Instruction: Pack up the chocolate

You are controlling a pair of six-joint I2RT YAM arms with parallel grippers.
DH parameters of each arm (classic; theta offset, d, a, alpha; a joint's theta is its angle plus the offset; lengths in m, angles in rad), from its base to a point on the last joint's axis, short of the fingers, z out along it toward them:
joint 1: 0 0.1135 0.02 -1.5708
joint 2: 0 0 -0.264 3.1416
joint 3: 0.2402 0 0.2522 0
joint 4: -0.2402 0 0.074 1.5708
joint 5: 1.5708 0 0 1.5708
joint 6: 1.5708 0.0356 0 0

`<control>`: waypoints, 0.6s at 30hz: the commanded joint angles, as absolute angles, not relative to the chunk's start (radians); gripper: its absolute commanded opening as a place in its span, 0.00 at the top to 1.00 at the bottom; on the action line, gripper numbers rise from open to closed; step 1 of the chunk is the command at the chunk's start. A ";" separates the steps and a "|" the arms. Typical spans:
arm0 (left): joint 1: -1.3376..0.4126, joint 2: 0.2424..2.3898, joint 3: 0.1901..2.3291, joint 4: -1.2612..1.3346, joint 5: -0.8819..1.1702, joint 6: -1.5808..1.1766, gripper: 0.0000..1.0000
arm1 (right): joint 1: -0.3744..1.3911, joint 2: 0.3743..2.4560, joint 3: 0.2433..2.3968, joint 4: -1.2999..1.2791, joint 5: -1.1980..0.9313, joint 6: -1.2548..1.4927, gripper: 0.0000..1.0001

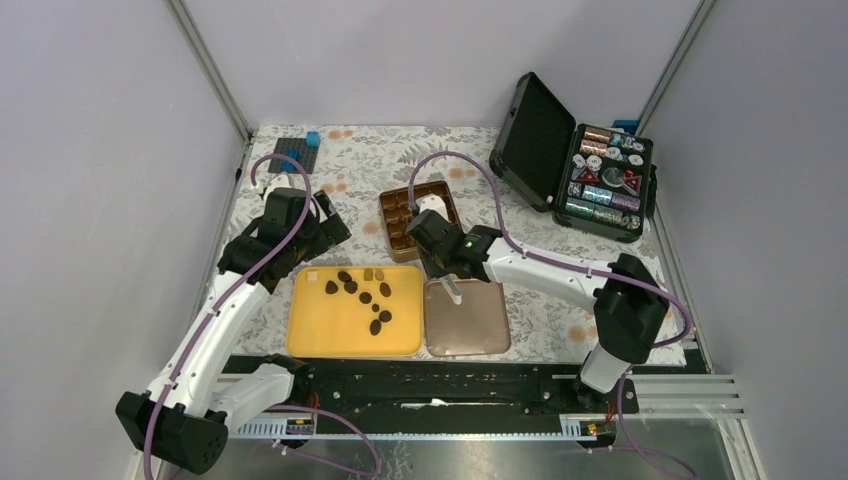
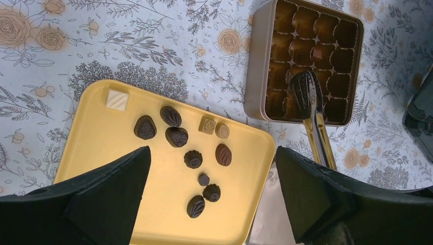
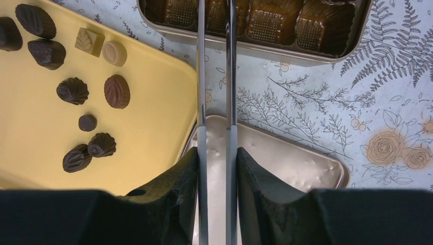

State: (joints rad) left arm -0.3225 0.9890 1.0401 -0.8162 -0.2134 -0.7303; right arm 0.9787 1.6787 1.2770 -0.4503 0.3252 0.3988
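Observation:
Several dark chocolate pieces (image 1: 365, 298) and a few tan squares lie on a yellow tray (image 1: 310, 335); they also show in the left wrist view (image 2: 193, 158) and the right wrist view (image 3: 72, 90). A brown compartment box (image 1: 392, 215) stands behind the tray. My right gripper (image 1: 445, 255) (image 3: 217, 163) is shut on metal tongs (image 3: 228, 76), whose dark tips (image 2: 308, 92) reach into the box (image 2: 255, 76). My left gripper (image 1: 325, 228) (image 2: 213, 150) is open and empty above the tablecloth behind the tray's left part.
The box's tan lid (image 1: 467, 320) lies right of the tray, under my right gripper. An open black case of poker chips (image 1: 590, 170) stands at the back right. A dark plate with a blue block (image 1: 300, 150) sits at the back left.

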 commanded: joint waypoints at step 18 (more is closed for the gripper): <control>-0.317 1.003 1.063 -0.792 -0.233 -0.727 0.01 | 1.202 1.408 1.201 -0.584 0.269 0.436 0.77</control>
State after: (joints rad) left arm -0.3222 0.9928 1.0393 -0.8173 -0.2146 -0.7303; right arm 1.1290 1.4277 1.2457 -0.5194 0.2508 0.4011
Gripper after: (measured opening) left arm 0.985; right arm 0.267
